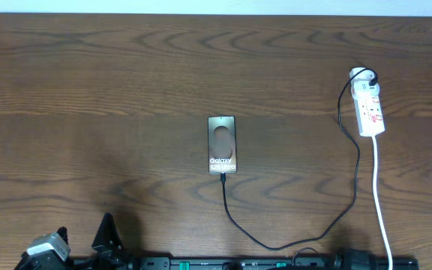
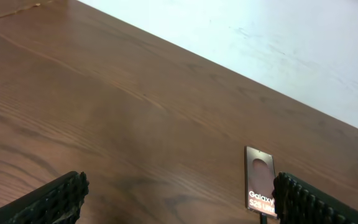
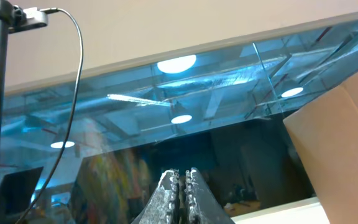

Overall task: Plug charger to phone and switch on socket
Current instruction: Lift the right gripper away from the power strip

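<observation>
Phone lies flat near the middle of the table, dark oval patch and white "Galaxy" lettering up, long axis pointing away from the arms. Charger: its small black tip touches the phone's near short edge (how deep it sits cannot be told from above). From there the thin black cable runs toward the arms, loops out to the right of the phone, then climbs away to a white plug well right of the phone and a little beyond its far edge. The plug sits at the far end of the socket, a white strip with small red markings lying well apart from the phone on its right. Its switch position is too small to read. A thick white cord leaves the socket's near end and runs to the near table edge, right of the phone. Left tool: high above the table, left of the phone and nearer the robot. Its ribbed black fingers stand wide apart with nothing between them, and the phone shows beyond them. Right tool: fingers pressed together, holding nothing, aimed upward at glass panels and ceiling lights.
</observation>
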Controlling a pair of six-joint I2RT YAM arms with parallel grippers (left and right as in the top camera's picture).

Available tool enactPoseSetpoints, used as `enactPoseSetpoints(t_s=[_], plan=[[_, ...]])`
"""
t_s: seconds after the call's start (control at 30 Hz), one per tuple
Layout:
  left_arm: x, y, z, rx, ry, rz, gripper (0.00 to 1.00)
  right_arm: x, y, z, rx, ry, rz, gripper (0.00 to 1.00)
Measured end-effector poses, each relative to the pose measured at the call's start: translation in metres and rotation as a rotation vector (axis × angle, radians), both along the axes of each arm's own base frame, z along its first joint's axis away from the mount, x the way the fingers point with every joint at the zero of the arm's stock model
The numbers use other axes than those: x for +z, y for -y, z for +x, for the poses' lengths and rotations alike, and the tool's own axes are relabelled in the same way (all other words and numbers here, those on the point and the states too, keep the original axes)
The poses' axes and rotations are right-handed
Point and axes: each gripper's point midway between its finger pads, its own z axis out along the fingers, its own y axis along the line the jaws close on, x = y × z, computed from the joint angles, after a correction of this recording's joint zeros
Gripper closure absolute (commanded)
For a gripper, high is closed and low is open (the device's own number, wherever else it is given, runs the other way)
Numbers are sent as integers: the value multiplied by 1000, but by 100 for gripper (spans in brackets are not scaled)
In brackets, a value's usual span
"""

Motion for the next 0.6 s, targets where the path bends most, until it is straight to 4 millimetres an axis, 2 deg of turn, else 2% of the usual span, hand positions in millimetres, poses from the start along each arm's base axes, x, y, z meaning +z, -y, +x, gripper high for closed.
enactPoseSetpoints(t_s=[0.2, 0.4, 0.5, 0.6], plan=[[0, 0, 0, 0, 0, 0, 3, -4, 6, -9, 32, 12, -20, 95], [0, 0, 0, 0, 0, 0, 3, -10, 9, -35, 77, 80, -21, 95], [0, 0, 0, 0, 0, 0, 3, -6, 11, -42, 103, 115, -12, 89], [0, 0, 0, 0, 0, 0, 3, 3, 13, -39, 144, 155, -10, 78]])
